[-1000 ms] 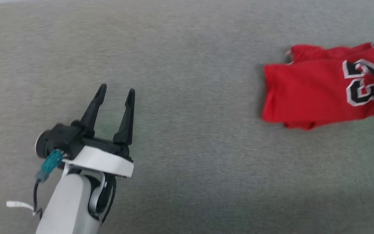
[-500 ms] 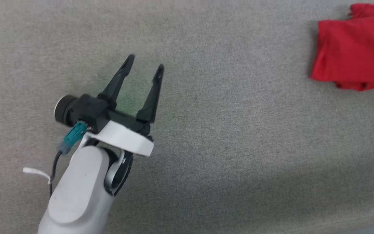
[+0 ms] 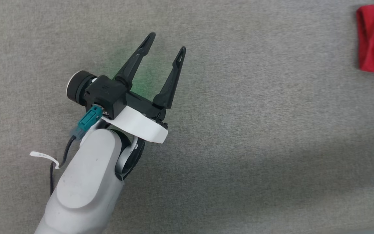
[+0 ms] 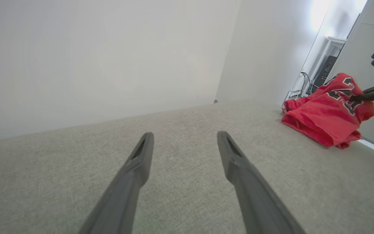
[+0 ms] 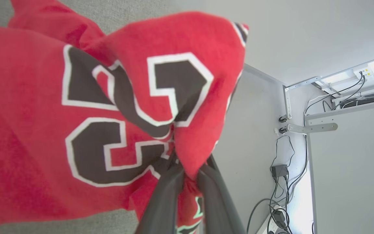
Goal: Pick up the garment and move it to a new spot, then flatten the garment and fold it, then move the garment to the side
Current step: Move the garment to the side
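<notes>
Right hand point(image 5: 192, 167) clamped on garment point(image 5: 44, 130), pinching bunched cloth by lettering. Garment heaped near right edge of table point(image 3: 239, 146). My left hand point(image 3: 167, 41) spread wide, empty, well apart. Cloth looks light and limp, likely to sag; shoulders or hem better holds for flattening.

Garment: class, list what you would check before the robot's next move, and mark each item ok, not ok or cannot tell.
1. Right gripper shut on the garment: ok, fabric is pinched in it.
2. Left gripper open, holding nothing: ok.
3. Garment lifted off the grey surface: not ok, its lower part rests there in the left wrist view.
4. Garment flat: not ok, it is bunched and creased.
5. Only one layer pinched: cannot tell.
</notes>
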{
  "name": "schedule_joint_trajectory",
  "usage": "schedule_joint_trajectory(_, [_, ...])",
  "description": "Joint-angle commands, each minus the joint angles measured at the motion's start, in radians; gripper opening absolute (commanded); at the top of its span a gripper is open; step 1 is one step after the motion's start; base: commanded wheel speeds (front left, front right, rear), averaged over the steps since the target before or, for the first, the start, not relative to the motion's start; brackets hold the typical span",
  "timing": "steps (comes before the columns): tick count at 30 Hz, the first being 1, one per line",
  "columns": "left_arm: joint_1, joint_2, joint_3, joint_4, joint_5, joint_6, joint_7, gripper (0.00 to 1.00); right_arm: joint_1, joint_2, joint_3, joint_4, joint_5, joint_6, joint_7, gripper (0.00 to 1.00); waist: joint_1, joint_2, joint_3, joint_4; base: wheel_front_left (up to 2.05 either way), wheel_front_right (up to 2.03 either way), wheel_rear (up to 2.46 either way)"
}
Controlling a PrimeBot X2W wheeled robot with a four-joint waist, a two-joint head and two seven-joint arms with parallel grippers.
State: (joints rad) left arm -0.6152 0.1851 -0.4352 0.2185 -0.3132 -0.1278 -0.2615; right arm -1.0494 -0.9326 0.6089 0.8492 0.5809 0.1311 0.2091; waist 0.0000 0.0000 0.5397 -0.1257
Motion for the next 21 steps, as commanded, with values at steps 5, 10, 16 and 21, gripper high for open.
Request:
schedule_joint_trajectory(5, [-0.016,-0.002,0.006,-0.001,0.004,-0.003,-0.005,1.0,-0.041,0.061,-0.002,0.124,-0.043,-0.001,-0.057,0.0,0.0,0.0,0.015,0.025,0.0,0.0,0.0])
schedule_joint_trajectory(10, [0.0,0.0,0.026,-0.01,0.0,-0.003,-0.005,1.0,-0.068,0.099,-0.011,0.204,-0.043,-0.001,-0.104,0.47,0.0,0.0,0.01,0.038,0.0,0.0,0.0])
schedule_joint_trajectory(16, [0.037,0.008,0.063,-0.024,0.003,-0.003,-0.005,1.0,-0.093,0.104,-0.009,0.243,-0.033,-0.001,-0.165,1.0,0.0,0.0,-0.026,0.041,0.0,0.0,0.0])
schedule_joint_trajectory(21, [0.084,0.017,0.111,-0.035,0.001,-0.003,-0.005,1.0,-0.094,0.133,-0.011,0.235,0.005,-0.001,-0.213,1.0,0.0,0.0,-0.066,0.038,0.0,0.0,0.0])
